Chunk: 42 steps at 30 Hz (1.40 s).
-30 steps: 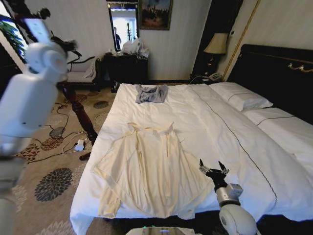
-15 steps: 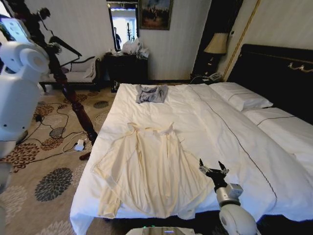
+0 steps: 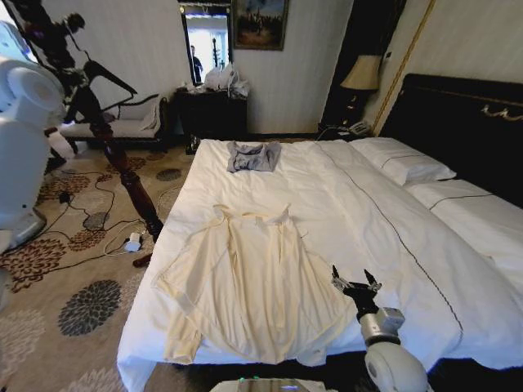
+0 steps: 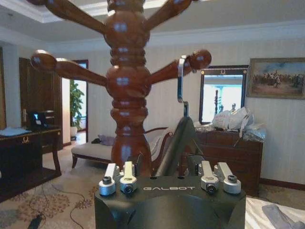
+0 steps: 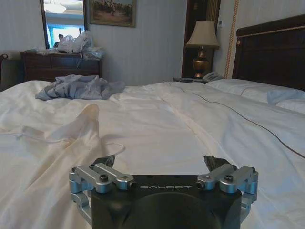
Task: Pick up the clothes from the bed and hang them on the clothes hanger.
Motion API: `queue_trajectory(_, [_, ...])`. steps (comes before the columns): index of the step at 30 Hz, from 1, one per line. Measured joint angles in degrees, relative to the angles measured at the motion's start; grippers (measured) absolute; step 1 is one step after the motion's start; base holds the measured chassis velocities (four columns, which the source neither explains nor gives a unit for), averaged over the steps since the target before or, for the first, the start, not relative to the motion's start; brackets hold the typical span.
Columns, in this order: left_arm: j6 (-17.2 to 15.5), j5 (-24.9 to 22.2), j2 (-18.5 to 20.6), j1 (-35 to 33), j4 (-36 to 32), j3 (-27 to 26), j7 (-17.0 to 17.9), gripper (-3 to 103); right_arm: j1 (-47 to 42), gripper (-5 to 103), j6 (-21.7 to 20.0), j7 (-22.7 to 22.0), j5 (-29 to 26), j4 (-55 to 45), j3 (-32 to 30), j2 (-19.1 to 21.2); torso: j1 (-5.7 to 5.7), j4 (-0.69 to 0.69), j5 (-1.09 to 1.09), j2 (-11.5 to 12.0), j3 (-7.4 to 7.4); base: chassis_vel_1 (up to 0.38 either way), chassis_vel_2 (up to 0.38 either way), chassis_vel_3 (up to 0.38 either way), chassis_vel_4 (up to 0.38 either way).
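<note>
Lying flat on the bed (image 3: pixel 368 204), the cream shirt (image 3: pixel 253 286) sits beside the right gripper (image 3: pixel 355 285), fingers apart; the left gripper (image 4: pixel 167 164) clamps the black hanger (image 4: pixel 177 138).

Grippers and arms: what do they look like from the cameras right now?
Left arm: bulky white shell. Right gripper: thin dark fingers on a silver wrist collar, white rounded forearm. Both wrist views show a black housing marked GALBOT with silver finger linkages.

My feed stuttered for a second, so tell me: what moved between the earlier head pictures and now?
The white left arm swung farther out to the robot's left, toward the brown wooden coat stand. The open right gripper, the pale cream-yellow long-sleeved garment, the small grey garment and the white bed stayed put.
</note>
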<state>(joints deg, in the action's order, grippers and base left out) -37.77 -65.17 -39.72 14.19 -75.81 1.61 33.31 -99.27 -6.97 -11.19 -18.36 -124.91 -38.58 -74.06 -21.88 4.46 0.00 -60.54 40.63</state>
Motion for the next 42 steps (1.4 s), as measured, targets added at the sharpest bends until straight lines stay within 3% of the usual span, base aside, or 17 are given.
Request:
queue_trajectory(7, [-0.2, -0.4, -1.1, 0.0, 1.6, 0.3, 0.5, 54, 0.0, 100, 0.3, 0.0, -0.3, -0.2, -0.2, 0.1, -0.01, -0.01, 0.00, 0.0, 0.00, 0.000, 0.000, 0.000, 0.000])
queue_trajectory(14, [-0.4, 0.8, -1.7, -0.4, 2.2, 0.4, 0.5, 45, 0.1, 100, 0.6, 0.1, -0.3, 0.1, 0.1, -0.1, -0.01, 0.00, 0.00, 0.0, 0.00, 0.000, 0.000, 0.000, 0.000])
queue_trajectory(17, [-0.4, 1.1, -1.7, -0.4, 2.6, 0.7, 0.3, 29, 0.2, 100, 0.6, 0.2, -0.3, 0.1, 0.3, -0.6, -0.01, 0.00, 0.00, 0.0, 0.01, 0.000, 0.000, 0.000, 0.000])
queue_trajectory(18, [-0.4, 1.1, -1.7, -0.4, 2.6, 0.7, 0.3, 29, 0.2, 100, 0.6, 0.2, -0.3, 0.1, 0.3, -0.6, -0.01, 0.00, 0.00, 0.0, 0.01, 0.000, 0.000, 0.000, 0.000])
queue_trajectory(21, [-0.1, 1.1, -1.7, -0.2, 3.1, 1.0, -0.2, 16, 0.2, 100, 0.7, 0.2, -0.3, 0.1, 0.5, -0.9, -0.01, -0.01, 0.01, 0.0, 0.00, 0.000, 0.000, 0.000, 0.000])
queue_trajectory(34, [1.3, 1.6, -1.6, 0.3, 3.5, 1.4, -1.3, 15, 0.1, 100, 0.8, 0.2, 0.1, 0.2, 0.6, -1.2, -0.01, 0.00, 0.00, 0.0, 0.00, 0.000, 0.000, 0.000, 0.000])
queue_trajectory(42, [3.7, 4.7, -0.9, 0.9, 1.1, 2.1, -4.4, 15, -0.1, 100, 0.9, 0.2, 0.5, 0.1, 0.6, -1.4, -0.01, -0.03, 0.00, 0.0, 0.00, 0.000, 0.000, 0.000, 0.000])
